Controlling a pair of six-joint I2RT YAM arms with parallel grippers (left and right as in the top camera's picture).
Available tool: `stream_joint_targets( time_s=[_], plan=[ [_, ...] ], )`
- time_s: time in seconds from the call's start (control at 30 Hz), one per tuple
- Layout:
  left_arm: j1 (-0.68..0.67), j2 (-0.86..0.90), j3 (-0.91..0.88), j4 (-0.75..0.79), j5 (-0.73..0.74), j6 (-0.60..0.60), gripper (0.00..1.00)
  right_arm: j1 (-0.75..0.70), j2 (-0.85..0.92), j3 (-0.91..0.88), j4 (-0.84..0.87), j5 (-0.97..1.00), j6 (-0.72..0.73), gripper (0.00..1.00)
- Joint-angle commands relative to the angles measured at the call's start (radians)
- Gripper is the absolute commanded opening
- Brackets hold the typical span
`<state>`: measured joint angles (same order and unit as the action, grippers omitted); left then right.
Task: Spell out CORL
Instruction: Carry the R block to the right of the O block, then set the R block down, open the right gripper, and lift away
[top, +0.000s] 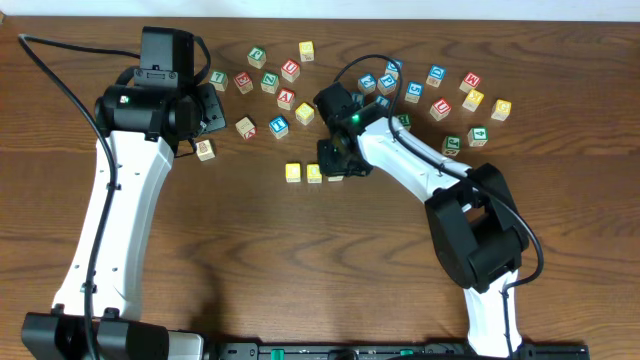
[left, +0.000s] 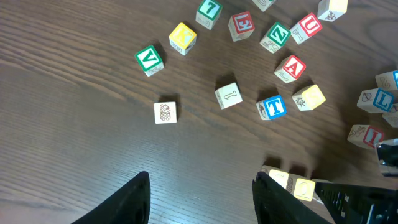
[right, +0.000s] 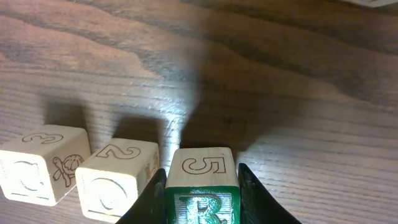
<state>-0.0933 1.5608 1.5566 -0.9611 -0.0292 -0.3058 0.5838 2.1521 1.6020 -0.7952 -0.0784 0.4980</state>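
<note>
The right gripper (right: 202, 208) is pinching the small wooden cube with the green "R" (right: 202, 168) between tightly closed fingers, just beside the pale wooden "O" cube (right: 121, 180) and pale wooden "C" cube (right: 40, 165), so it should be setting it down square and flush with that row (the left gripper (left: 202, 199), half-open, is holding nothing).

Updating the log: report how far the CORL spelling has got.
Done: C cube and O cube sit side by side. In hand: right tool shut on the green R cube, right next to the O. To do: the blue L cube lies among the scattered cubes; the left tool is open and empty.
</note>
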Motion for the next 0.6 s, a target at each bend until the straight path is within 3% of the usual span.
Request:
stream_joint_targets(
  time_s=[0.0,0.4,0.57],
  plan=[
    [0.004,0.008,0.009,0.001,-0.008,0.017,0.52,0.015,-0.020,0.007,-0.003,0.020,0.025,0.14],
    [0.004,0.008,0.009,0.000,-0.008,0.017,0.52,0.028,-0.020,0.007,-0.024,0.067,0.068,0.14],
    [0.004,0.008,0.009,0.001,-0.008,0.017,0.52,0.027,-0.020,0.007,-0.011,0.072,0.073,0.24]
  ],
)
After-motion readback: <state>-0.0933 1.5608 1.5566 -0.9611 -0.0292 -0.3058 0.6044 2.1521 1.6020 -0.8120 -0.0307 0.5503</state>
